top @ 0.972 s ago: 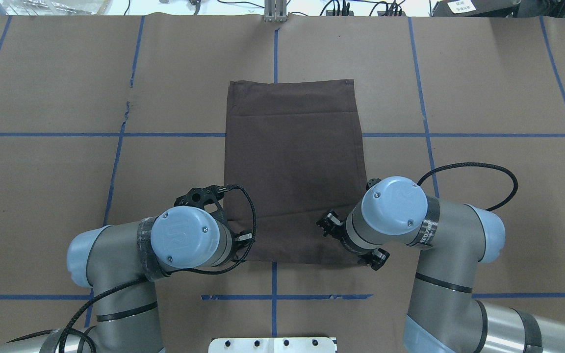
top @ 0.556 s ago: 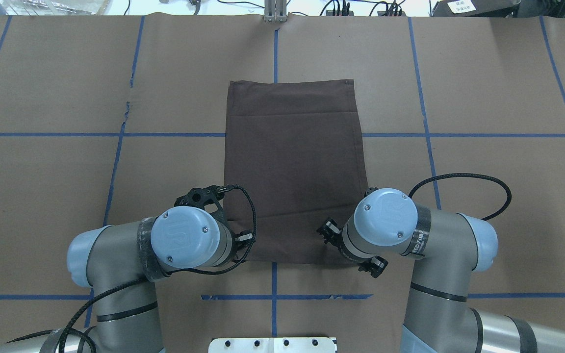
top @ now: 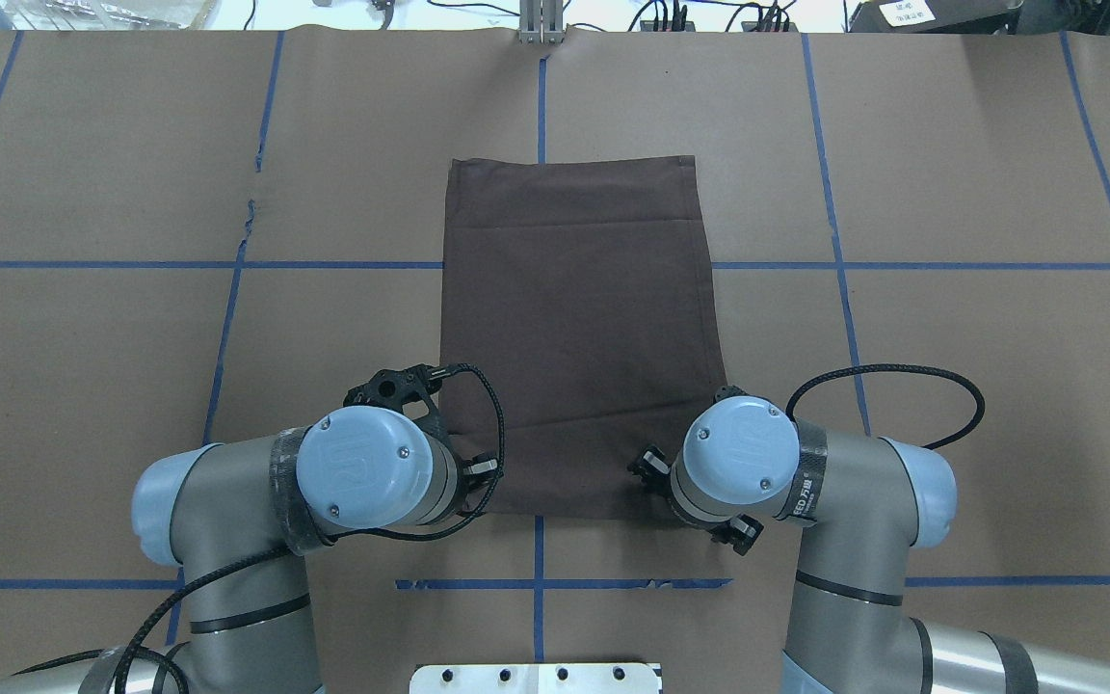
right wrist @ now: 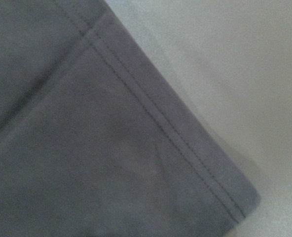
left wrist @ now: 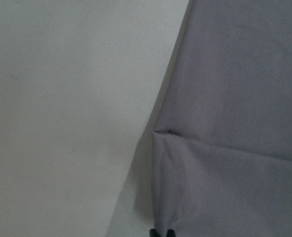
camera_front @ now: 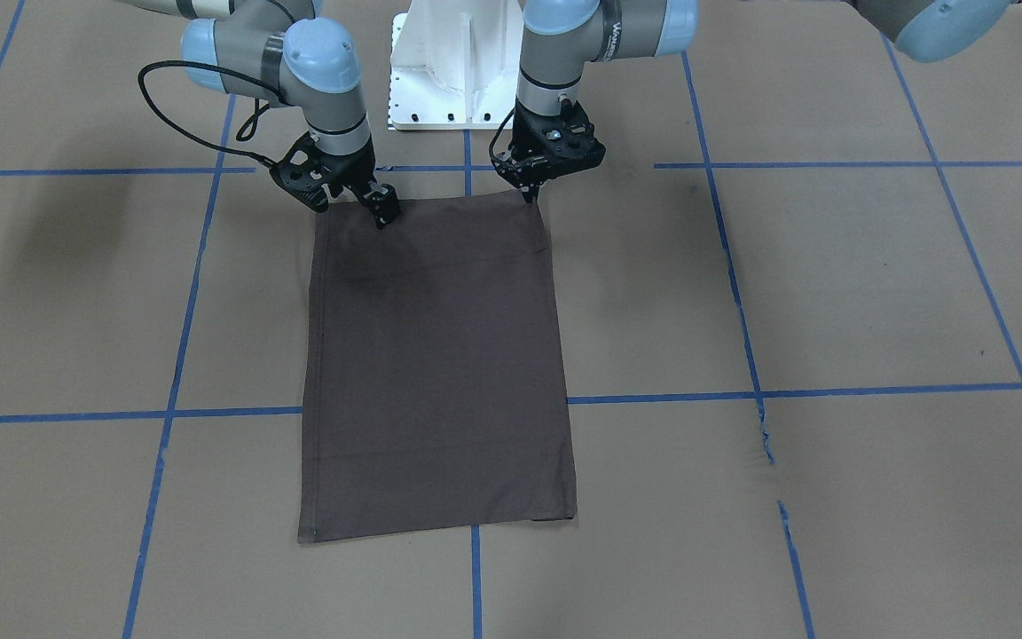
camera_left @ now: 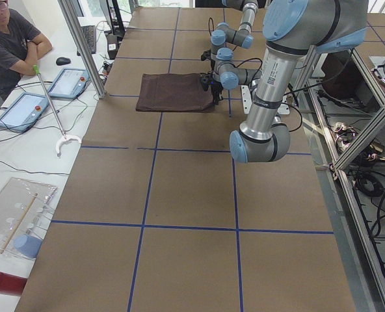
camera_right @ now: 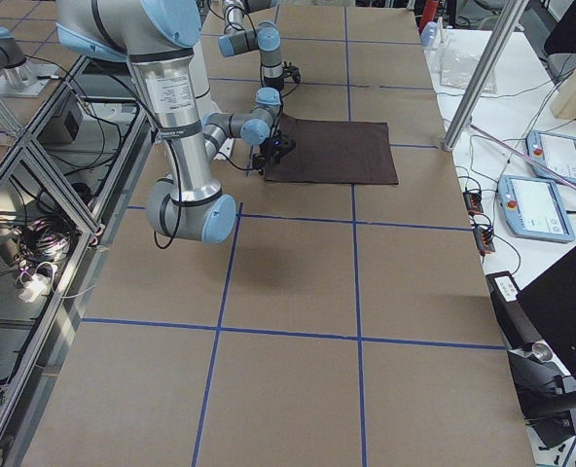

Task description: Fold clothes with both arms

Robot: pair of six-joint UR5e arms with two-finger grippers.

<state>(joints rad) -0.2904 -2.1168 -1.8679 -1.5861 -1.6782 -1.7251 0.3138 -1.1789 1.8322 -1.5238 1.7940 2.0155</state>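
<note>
Brown-papered table (top: 950, 173) with the folded T-shirt (top: 579, 328) flat at centre: left gripper (camera_front: 530, 191) apparently pinching one robot-side corner, right gripper (camera_front: 351, 206) spread above the other, so a one-sided lift could skew it.

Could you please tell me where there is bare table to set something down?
Bare paper lies either side of the T-shirt and beyond its far edge. Crowded: its near edge, where the left pincer and right pincer are.

Brown table (top: 83, 386), blue tape grid (top: 324, 264); seated person (camera_left: 10, 39) near two tablets (camera_left: 66, 82).
</note>
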